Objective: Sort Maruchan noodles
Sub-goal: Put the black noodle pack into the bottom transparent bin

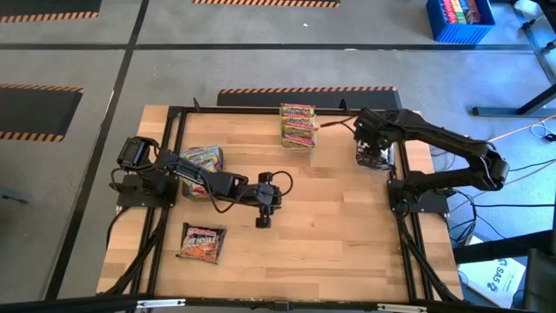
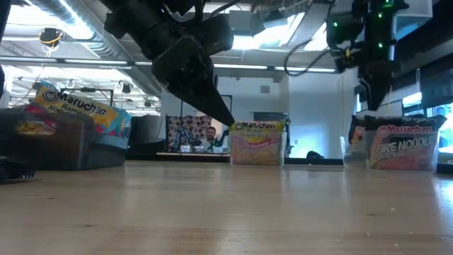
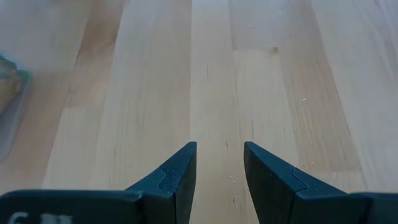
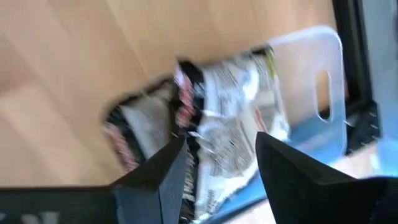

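A stack of yellow-green Maruchan packets (image 1: 297, 124) (image 2: 256, 144) lies at the table's far middle. One dark brown packet (image 1: 201, 243) lies flat near the front left. More packets (image 1: 203, 160) sit in a clear tub at the left. Dark packets (image 4: 214, 134) (image 2: 405, 147) lie in a clear tub (image 4: 311, 56) at the right. My left gripper (image 1: 263, 217) (image 3: 219, 163) is part open and empty over bare wood at mid-table. My right gripper (image 1: 373, 156) (image 4: 217, 165) is part open above the dark packets in the right tub, its fingers on either side of one packet.
A black frame (image 1: 174, 113) runs around the tabletop, and the arm bases stand at its left and right edges. Bare wood (image 1: 330, 235) fills the middle and front right. A blue bin (image 1: 460, 19) stands on the floor beyond the table.
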### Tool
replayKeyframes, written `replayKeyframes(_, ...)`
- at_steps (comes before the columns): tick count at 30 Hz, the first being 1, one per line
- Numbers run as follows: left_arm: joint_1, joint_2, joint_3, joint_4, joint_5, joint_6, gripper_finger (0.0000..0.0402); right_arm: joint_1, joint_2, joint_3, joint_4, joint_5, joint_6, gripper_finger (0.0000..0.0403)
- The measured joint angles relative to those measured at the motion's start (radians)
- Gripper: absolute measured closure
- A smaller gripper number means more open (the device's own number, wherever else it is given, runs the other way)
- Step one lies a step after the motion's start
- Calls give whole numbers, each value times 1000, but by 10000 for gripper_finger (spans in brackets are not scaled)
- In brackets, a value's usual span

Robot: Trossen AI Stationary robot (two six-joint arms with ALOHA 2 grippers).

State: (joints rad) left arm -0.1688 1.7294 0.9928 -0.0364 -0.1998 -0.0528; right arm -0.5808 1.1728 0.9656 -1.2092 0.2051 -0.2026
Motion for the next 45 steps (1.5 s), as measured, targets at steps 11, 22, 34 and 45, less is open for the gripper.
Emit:
replayKeyframes(11, -2, 0, 0, 0, -101, -68, 274, 37, 2, 4, 279, -398, 137, 157)
replayKeyframes(22, -81, -178, 0, -369, 29, -267, 274, 389, 23, -149, 936, -500, 277, 123)
replayKeyframes(34, -362, -331, -21, -787, 177, -833, 274, 625, 257, -179, 1220, -372, 284, 127)
replayKeyframes(45, -661, -206, -23, -842, 184, -1300, 274, 659, 363, -178, 1289, -329, 286, 127)
